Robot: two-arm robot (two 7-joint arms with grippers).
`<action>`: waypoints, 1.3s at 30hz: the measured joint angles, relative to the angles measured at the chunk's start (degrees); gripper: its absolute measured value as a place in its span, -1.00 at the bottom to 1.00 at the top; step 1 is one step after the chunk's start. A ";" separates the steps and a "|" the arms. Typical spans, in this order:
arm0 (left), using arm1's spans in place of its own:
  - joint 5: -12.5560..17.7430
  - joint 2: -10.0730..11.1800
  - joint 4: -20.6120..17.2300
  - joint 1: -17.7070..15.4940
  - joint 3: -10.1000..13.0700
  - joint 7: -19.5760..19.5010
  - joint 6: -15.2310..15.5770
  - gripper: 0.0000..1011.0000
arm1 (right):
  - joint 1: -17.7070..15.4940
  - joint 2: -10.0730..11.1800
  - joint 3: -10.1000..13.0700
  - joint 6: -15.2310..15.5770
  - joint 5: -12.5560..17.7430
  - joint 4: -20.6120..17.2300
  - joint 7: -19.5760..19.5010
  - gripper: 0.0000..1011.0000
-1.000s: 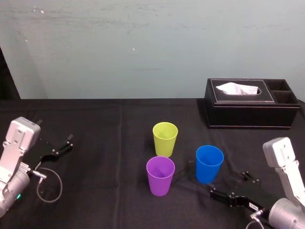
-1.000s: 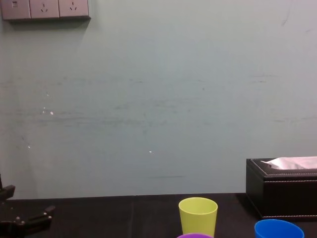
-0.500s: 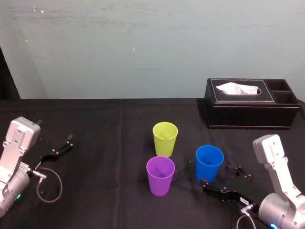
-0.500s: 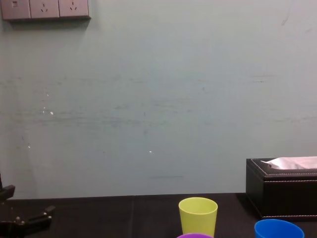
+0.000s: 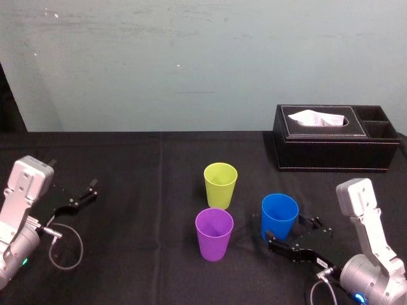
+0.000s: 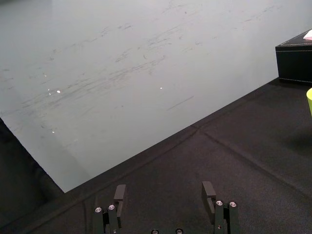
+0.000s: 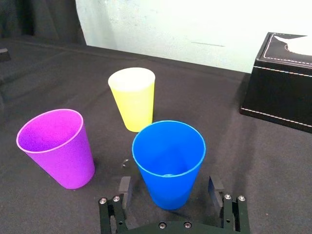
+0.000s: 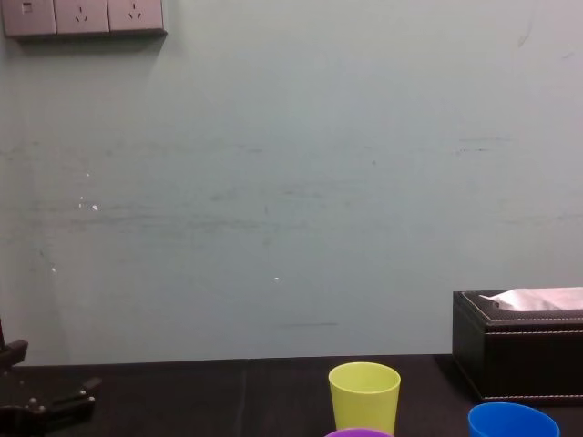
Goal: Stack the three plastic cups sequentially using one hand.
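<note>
Right gripper (image 7: pixel 169 187): wide, blue cup (image 7: pixel 168 161) between its fingers. Risk: close off-centre and you topple it. Left gripper (image 6: pixel 164 195): parked, wide.

Three plastic cups (image 5: pixel 220 184) (image 5: pixel 279 217) (image 5: pixel 214 233) and one black tissue box (image 5: pixel 335 136).

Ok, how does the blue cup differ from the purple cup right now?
The blue cup stands between the open fingers of the right gripper, which do not touch it; the purple cup stands free, nothing around it. The blue cup is to the purple cup's right and slightly farther from the robot. Both are upright, empty, mouth up, on the black cloth.
</note>
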 joint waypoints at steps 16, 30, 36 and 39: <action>0.00 0.00 0.00 0.00 0.00 0.00 0.00 0.98 | 0.47 -2.57 1.11 -1.29 -1.68 2.07 1.87 0.98; 0.00 0.00 0.00 0.00 0.00 0.00 0.00 0.98 | 1.61 -4.55 1.50 -0.78 -3.49 3.36 2.79 0.98; 0.00 0.00 0.00 0.00 0.00 0.00 0.00 0.98 | 2.16 -5.23 1.59 -0.63 -4.47 3.97 2.85 0.98; 0.00 0.00 0.00 0.00 0.00 0.00 0.00 0.98 | 2.28 -5.49 1.63 -0.54 -4.88 4.14 2.85 0.98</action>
